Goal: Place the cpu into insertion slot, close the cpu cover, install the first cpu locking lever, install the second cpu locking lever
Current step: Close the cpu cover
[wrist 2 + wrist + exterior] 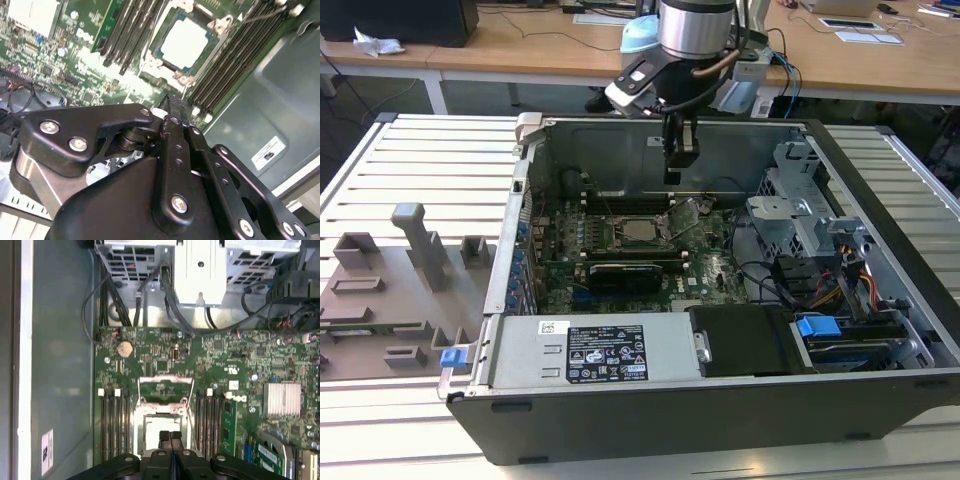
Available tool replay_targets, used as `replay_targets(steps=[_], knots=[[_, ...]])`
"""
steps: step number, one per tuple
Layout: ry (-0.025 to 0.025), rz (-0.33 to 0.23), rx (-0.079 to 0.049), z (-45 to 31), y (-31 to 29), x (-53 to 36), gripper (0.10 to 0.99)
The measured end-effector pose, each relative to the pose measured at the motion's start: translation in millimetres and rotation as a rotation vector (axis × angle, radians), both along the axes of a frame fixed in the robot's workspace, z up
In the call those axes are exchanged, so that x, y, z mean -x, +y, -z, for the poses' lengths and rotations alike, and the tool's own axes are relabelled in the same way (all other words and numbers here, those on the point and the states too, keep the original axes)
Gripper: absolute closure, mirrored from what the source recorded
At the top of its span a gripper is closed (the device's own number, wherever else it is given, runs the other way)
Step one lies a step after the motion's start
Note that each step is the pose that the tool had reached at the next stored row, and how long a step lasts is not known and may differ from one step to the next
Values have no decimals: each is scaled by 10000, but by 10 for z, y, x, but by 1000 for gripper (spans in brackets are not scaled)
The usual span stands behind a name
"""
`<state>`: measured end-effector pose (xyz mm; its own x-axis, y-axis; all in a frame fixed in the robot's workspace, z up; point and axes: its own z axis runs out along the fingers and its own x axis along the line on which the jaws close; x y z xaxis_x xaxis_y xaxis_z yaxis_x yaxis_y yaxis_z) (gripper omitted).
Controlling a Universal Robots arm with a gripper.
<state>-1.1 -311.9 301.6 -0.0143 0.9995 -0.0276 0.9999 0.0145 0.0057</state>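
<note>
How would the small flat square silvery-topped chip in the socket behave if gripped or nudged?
The small flat square silvery-topped chip looks thin, so probably stiff and light. Its smooth metal top may be slippery. Lying flat within the dark-rimmed socket, it likely would not roll or tip.

A lab: opened computer case [670, 420] on a slatted metal bench [420, 150], cable-strewn wooden desks [520, 45] behind.

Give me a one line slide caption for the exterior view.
Arm's gripper hangs inside the open computer case, above the cpu seated on the green motherboard.
</note>
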Motion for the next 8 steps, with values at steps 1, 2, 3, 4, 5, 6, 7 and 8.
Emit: replay_targets(steps=[1, 2, 3, 4, 5, 6, 7, 8], knots=[[3, 2, 7, -1, 0, -59, 980], [4, 1, 10, -1, 0, -86, 980], [6, 2, 14, -1, 0, -128, 980], [5, 2, 13, 0, 0, -156, 980], [6, 1, 16, 0, 1, -178, 980], [7, 1, 19, 0, 1, -204, 980], [8, 3, 24, 0, 0, -239, 980], [9, 1, 28, 0, 0, -271, 980]])
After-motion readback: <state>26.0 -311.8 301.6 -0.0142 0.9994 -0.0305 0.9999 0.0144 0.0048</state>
